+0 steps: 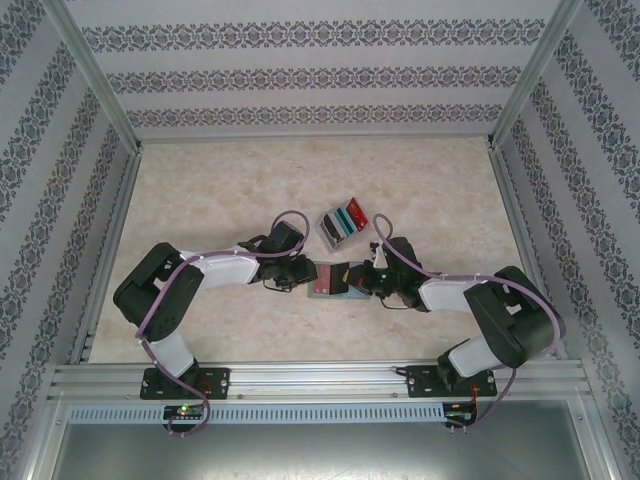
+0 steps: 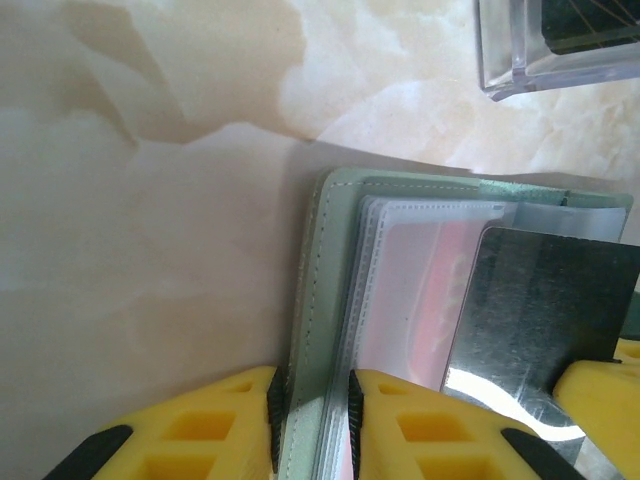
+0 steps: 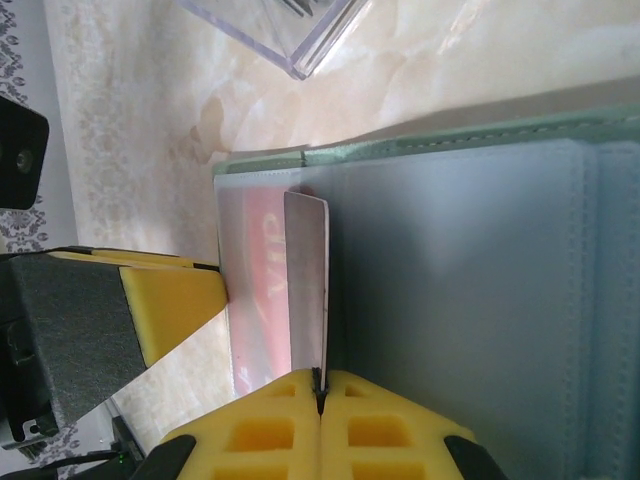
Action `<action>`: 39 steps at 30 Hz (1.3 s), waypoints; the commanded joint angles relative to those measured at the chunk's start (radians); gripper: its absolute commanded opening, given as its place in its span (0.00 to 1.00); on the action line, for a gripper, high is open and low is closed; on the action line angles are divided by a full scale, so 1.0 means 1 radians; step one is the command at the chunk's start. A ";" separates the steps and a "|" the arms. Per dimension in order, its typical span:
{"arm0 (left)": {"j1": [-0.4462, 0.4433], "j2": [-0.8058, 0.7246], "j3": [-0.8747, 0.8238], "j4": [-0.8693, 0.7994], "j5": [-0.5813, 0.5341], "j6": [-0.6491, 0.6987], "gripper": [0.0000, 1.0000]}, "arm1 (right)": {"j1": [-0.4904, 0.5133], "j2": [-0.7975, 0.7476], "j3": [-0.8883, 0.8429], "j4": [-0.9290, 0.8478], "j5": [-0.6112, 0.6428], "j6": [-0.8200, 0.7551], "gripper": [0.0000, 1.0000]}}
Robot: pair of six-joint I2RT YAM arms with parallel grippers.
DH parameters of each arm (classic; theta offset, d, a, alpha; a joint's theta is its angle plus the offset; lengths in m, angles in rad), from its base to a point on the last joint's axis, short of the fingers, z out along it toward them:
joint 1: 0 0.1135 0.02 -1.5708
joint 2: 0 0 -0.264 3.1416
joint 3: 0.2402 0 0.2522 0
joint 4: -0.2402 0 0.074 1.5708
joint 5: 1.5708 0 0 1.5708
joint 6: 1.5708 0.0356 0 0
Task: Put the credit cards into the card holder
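Card holder point(image 2: 310, 330) lies open, red card point(image 3: 262, 290) sleeved inside; left gripper point(image 2: 312, 410) clamps its cover, right gripper point(image 3: 322, 385) clamps dark grey card point(image 3: 308, 280)

The table point(image 2: 150, 250) is finished smooth, marble-patterned, faintly sheened. The holder point(image 2: 325, 300) is covered in matt, stitched leather-like material; its sleeves point(image 2: 400, 215) are made of frosted matt plastic. The card point(image 2: 540, 310) is finished dark and mirror-glossy. The tray point(image 2: 520, 70) is formed of clear shiny plastic.
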 commanded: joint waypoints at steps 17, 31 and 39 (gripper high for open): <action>-0.017 0.012 0.012 -0.010 0.002 -0.011 0.26 | -0.024 0.027 -0.020 -0.008 -0.017 -0.031 0.00; -0.017 0.008 0.014 -0.019 -0.009 -0.012 0.26 | -0.034 -0.094 -0.013 -0.025 -0.023 -0.009 0.00; -0.017 0.012 0.019 -0.019 -0.004 -0.009 0.26 | -0.015 0.001 -0.012 0.018 -0.030 -0.011 0.00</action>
